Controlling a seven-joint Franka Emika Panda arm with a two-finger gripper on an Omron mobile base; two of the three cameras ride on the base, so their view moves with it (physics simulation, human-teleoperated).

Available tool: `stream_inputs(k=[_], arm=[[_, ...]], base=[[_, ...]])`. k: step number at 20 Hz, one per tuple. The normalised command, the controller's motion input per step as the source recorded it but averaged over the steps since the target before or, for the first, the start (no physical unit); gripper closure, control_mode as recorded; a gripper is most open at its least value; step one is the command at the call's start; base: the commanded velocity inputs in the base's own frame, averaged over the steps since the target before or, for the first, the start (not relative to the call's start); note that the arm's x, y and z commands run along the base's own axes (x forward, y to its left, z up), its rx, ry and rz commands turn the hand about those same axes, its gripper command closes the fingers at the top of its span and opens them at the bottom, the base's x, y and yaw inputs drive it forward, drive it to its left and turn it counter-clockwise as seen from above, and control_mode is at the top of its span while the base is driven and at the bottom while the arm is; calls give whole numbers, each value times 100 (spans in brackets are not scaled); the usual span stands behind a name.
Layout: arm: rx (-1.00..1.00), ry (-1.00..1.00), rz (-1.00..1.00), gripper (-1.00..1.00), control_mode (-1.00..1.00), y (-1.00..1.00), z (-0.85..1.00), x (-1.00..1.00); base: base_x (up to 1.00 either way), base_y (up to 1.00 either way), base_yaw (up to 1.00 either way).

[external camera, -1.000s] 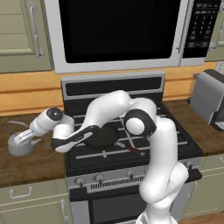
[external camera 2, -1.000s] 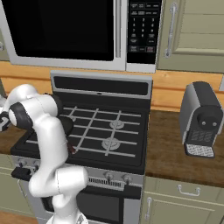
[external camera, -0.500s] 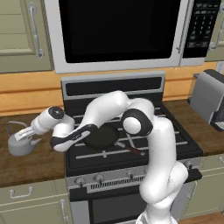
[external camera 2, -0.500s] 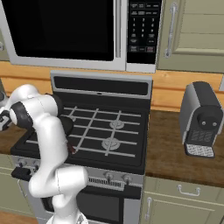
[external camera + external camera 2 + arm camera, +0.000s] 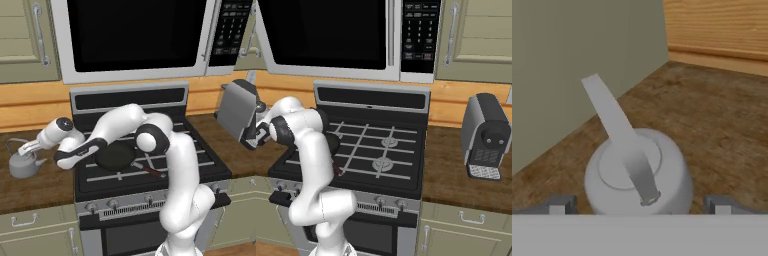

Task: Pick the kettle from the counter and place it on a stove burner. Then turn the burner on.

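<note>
The small grey kettle stands on the dark wood counter left of the stove. My gripper hangs just above it, by the arched handle. In the hand view the kettle sits low and centred on the counter, its handle band running up to the left. There my gripper is open, one fingertip on each side of the kettle body and nothing gripped. The larger silver stove burner lies under light grey grates at the stove's front.
A black frying pan sits on the stove's left grates, under my forearm. A smaller silver burner lies behind the larger one. A grey coffee machine stands on the right counter. A tall olive panel bounds the counter beside the kettle.
The hand has shifted slightly over the kettle. The jaws have stayed open, and the kettle has not moved.
</note>
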Motion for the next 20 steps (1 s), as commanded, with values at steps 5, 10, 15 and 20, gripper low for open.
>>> stream_inputs(k=[5, 10, 15, 20], arm=[[0, 3, 0, -100, -100, 11, 0, 16], [-1, 0, -1, -100, -100, 32, 0, 26], [-3, 3, -1, -100, -100, 20, 0, 10], [-1, 0, 0, 100, -100, 0, 0, 0]], base=[[0, 0, 0], [0, 0, 0], [0, 0, 0], [0, 0, 0]])
